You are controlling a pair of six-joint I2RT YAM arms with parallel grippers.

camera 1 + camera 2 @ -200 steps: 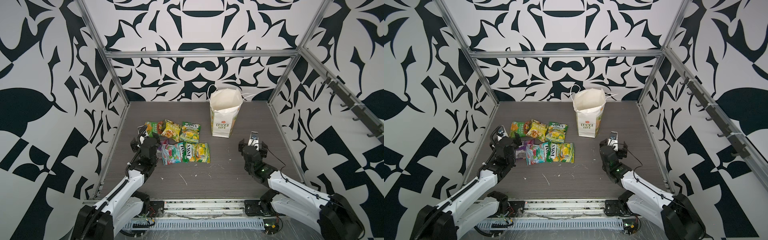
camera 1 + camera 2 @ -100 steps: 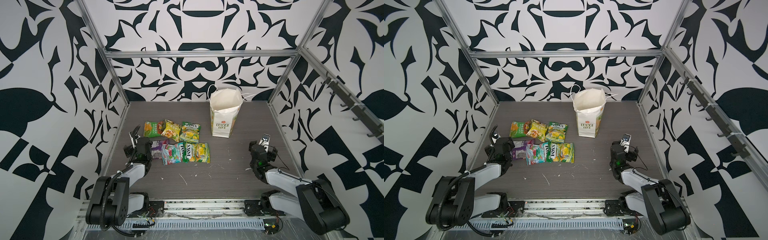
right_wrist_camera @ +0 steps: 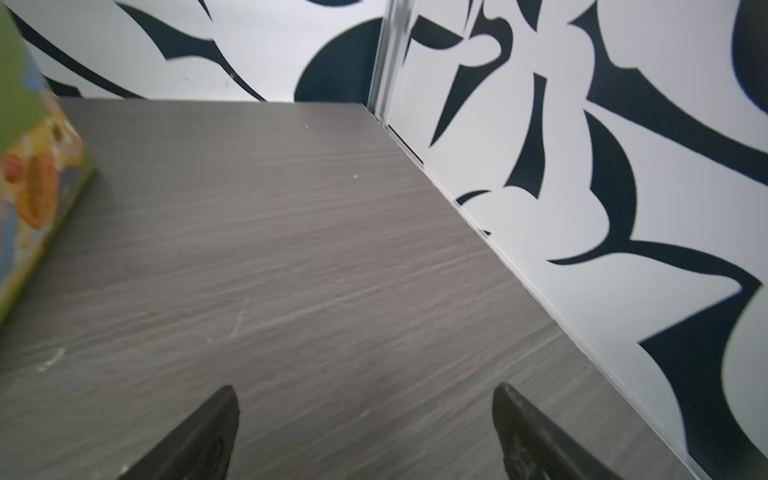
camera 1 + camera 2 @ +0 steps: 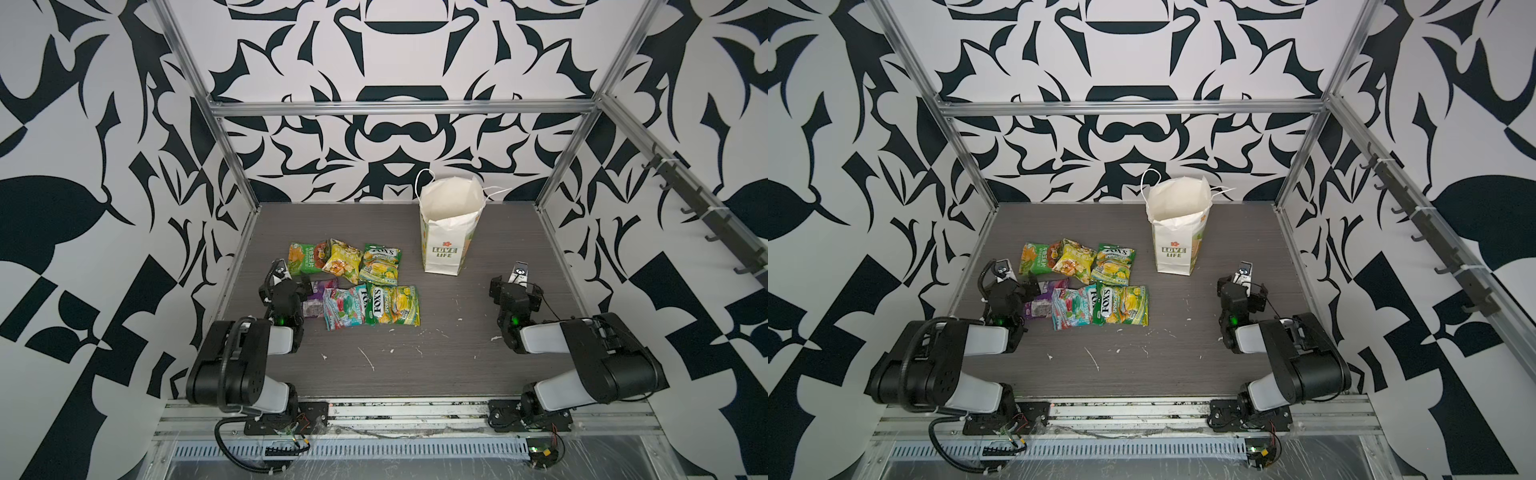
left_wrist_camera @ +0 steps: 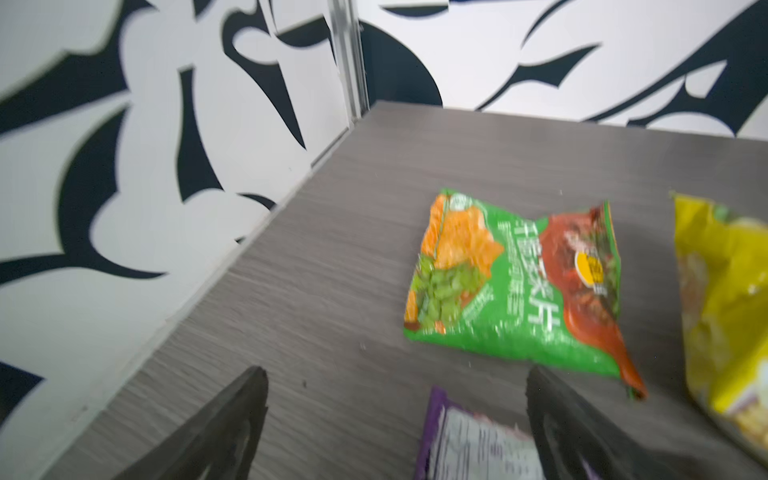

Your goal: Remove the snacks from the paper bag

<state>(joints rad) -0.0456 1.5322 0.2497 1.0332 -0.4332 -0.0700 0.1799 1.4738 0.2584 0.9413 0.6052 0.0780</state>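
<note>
Both arms have folded back toward the near edge of the bench (image 4: 415, 357) since a second ago; left gripper (image 5: 397, 374) and right gripper (image 3: 365, 388) are spread wide and hold nothing.
Six snacks (image 4: 390, 305) lie in two rows on the bench, well apart from the paper bag (image 4: 444, 245). The bag stands upright, mouth open. Its white inside shows no packet from above, though the bottom is hidden. Unloading looks finished, so the step is probably the retreat. The left gripper is already clear of the purple packet (image 5: 469, 440), its fingers well above the bench. The right gripper has only bare bench below.
</note>
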